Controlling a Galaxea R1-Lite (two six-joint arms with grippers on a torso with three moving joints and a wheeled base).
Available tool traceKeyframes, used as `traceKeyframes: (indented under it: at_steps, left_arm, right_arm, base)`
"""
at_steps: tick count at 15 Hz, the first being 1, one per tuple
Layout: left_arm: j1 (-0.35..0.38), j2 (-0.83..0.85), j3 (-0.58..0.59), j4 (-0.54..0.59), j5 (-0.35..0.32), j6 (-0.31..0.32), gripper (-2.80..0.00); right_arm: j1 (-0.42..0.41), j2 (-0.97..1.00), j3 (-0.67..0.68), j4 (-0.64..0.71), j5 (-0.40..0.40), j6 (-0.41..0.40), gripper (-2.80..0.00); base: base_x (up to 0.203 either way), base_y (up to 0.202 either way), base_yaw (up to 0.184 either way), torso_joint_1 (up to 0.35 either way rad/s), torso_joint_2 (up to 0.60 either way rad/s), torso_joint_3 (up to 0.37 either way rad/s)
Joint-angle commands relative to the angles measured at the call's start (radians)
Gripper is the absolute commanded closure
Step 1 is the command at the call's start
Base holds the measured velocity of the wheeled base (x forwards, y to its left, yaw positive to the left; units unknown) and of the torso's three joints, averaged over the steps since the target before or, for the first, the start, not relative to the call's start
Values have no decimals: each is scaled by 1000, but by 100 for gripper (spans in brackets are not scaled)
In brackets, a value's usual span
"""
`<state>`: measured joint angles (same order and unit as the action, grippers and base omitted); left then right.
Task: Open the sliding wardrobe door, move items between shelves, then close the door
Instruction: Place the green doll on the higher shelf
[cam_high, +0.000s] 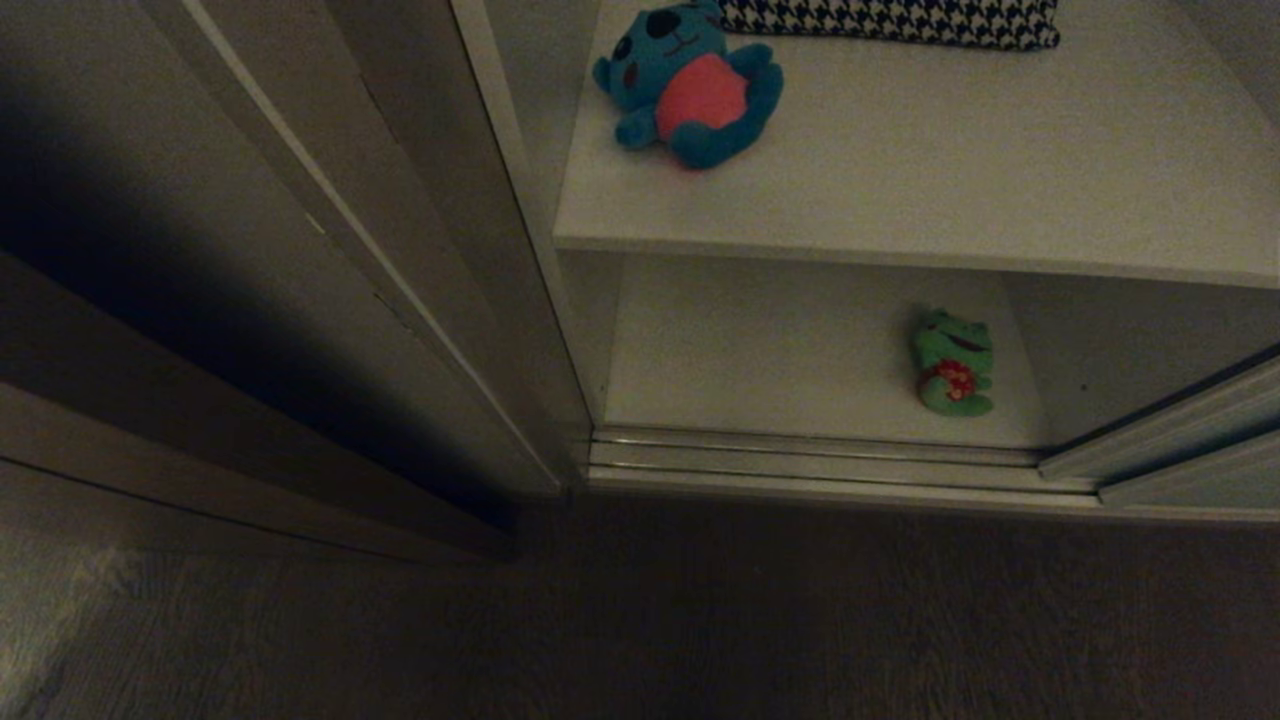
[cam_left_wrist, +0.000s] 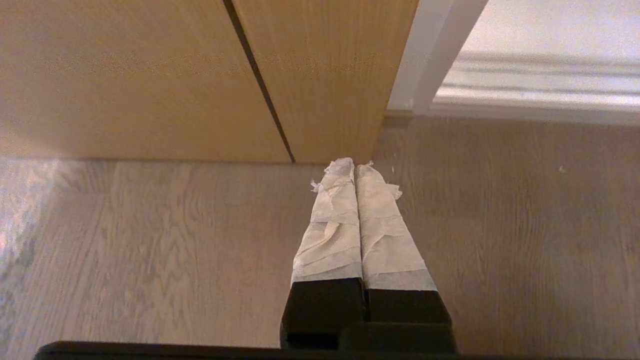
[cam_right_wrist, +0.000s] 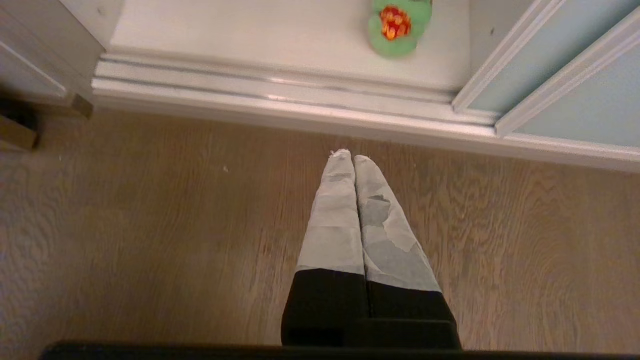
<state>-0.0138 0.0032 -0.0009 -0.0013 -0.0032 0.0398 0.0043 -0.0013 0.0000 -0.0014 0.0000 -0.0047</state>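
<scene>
Inside the open wardrobe, a blue plush toy with a red belly (cam_high: 690, 85) lies on its back near the left front of the upper white shelf (cam_high: 1000, 170), just in front of a black-and-white houndstooth pillow (cam_high: 890, 20) at the back of that board. On the lower white shelf (cam_high: 760, 350) a green smiling frog plush (cam_high: 952, 362) with a red spotted patch lies toward the right, near the front, well apart from the blue toy above.

The pale grey-green sliding wardrobe door (cam_high: 1190, 425), framed in light beige, stands pushed to the right, only its lower corner showing beside a second panel alike; both sit in the metal floor track (cam_high: 800, 460) that runs along the wardrobe's front edge. A dark wooden side panel (cam_high: 250, 300) flanks the opening on the left, above a wood-grain floor (cam_high: 700, 620).

Neither arm appears in the head view. In the left wrist view, the left gripper (cam_left_wrist: 354, 165), its fingers wrapped in pale tape and pressed together on nothing, hangs over the floor close to the foot of the wooden panel. In the right wrist view, the right gripper (cam_right_wrist: 352, 157), likewise taped, with fingers together and empty, points over the floor just short of the track, the frog plush visible beyond it on the lower shelf.
</scene>
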Motion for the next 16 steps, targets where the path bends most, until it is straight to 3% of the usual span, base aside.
traceKeyframes:
  at_steps: [1, 16]
  left_arm:
    - [0, 1, 1, 0, 0, 0, 0]
    - [0, 1, 1, 1, -1, 5, 0]
  right_arm:
    - [0, 0, 2, 0, 0, -1, 0]
    - [0, 0, 2, 0, -1, -1, 0]
  base:
    - [0, 0, 0, -1, -5, -198]
    - [0, 0, 0, 4, 3, -198]
